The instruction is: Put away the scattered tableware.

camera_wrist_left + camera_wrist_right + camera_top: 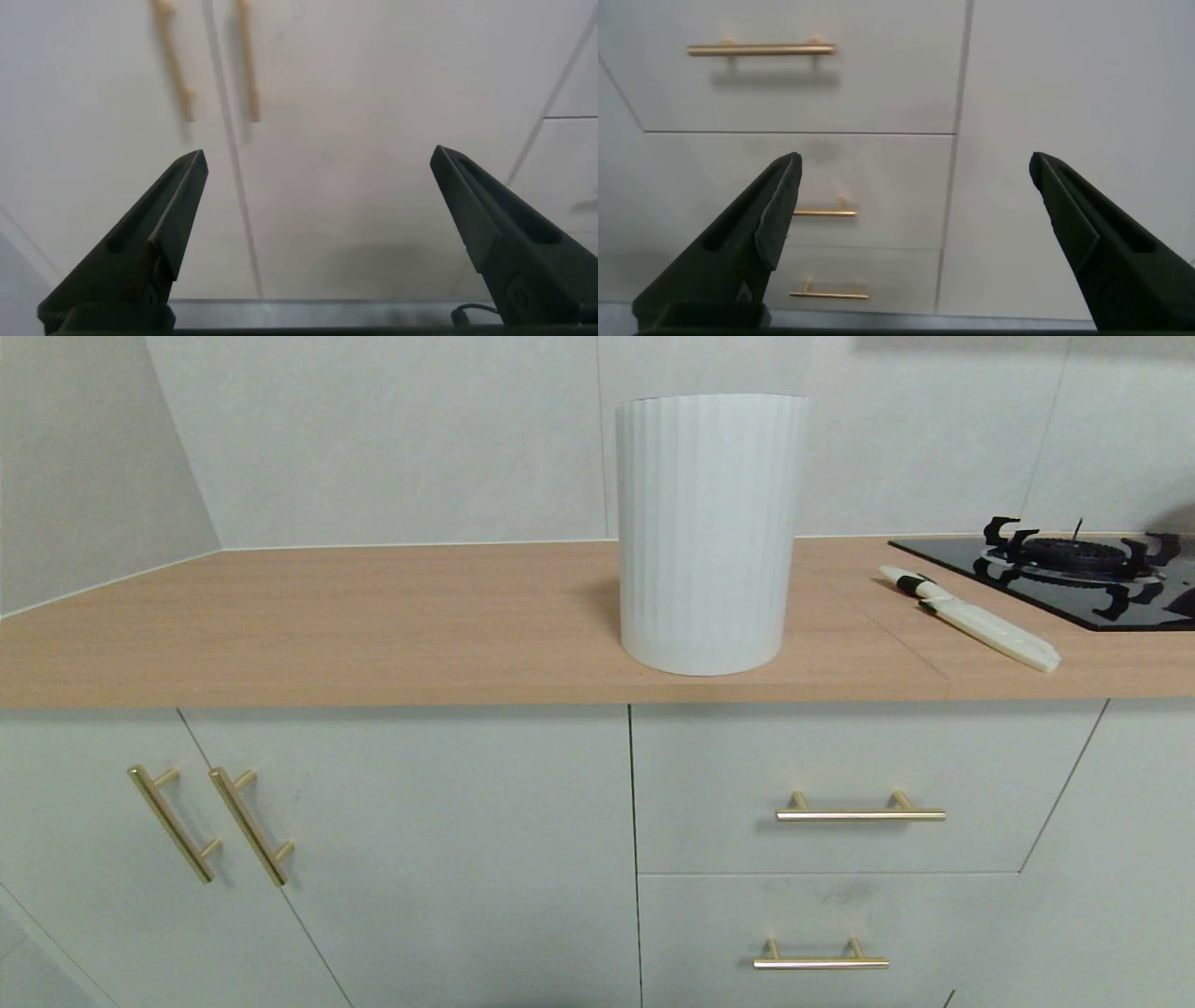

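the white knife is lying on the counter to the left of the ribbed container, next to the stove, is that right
Not quite. The head view shows the white knife lying to the right of the ribbed container, not to its left. The rest holds: it is on the counter, next to the stove.

We see a light wooden countertop [373, 616] running along the tiled wall above white cabinets. A tall white ribbed container [708, 532] stands upright on it near the front edge. To its right and well apart from it, a long cream-coloured utensil [971, 618] with a black band lies flat, just beside the black glass hob [1055, 590] set into the counter at the right end.
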You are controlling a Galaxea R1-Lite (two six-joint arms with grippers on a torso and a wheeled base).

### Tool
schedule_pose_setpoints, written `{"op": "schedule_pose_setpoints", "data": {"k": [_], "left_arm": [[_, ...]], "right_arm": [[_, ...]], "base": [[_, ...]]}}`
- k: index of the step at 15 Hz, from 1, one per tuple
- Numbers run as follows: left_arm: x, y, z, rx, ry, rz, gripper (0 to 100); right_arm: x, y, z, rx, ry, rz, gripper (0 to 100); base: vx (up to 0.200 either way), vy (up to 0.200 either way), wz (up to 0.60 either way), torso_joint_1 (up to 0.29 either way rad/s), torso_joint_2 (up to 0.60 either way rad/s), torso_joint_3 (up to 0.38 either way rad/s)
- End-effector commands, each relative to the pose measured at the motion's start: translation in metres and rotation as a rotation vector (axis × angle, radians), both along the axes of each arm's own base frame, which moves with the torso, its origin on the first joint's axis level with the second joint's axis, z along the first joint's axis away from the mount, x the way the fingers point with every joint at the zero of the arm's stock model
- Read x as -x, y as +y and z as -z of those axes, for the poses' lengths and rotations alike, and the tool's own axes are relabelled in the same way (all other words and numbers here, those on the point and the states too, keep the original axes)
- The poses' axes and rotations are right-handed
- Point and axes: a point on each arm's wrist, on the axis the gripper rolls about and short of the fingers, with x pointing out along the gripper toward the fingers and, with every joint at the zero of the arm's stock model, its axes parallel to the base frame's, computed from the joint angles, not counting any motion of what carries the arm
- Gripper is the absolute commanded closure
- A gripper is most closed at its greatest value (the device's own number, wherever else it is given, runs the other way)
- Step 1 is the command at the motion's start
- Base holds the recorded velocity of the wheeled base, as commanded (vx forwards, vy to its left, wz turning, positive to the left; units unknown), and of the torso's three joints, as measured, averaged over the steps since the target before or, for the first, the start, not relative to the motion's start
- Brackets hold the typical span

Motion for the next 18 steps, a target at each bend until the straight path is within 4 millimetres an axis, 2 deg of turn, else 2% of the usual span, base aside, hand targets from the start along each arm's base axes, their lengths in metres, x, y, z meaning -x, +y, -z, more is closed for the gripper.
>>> {"op": "schedule_pose_setpoints", "data": {"k": [1, 13, 18], "left_arm": [[0.0000, 0.0000, 0.0000, 0.001, 0.000, 0.000, 0], [0.0000, 0.0000, 0.0000, 0.001, 0.000, 0.000, 0], [0.0000, 0.0000, 0.0000, 0.001, 0.000, 0.000, 0]], "right_arm": [[-0.0001, 0.0000, 0.0000, 0.002, 0.001, 0.000, 0], [-0.0001, 0.0000, 0.0000, 0.002, 0.001, 0.000, 0], [-0.0001, 0.0000, 0.0000, 0.000, 0.001, 0.000, 0]], "base": [[0.000, 0.000, 0.00, 0.000, 0.00, 0.000], [0.000, 0.000, 0.00, 0.003, -0.01, -0.005], [0.000, 0.000, 0.00, 0.103, -0.33, -0.270]]}}
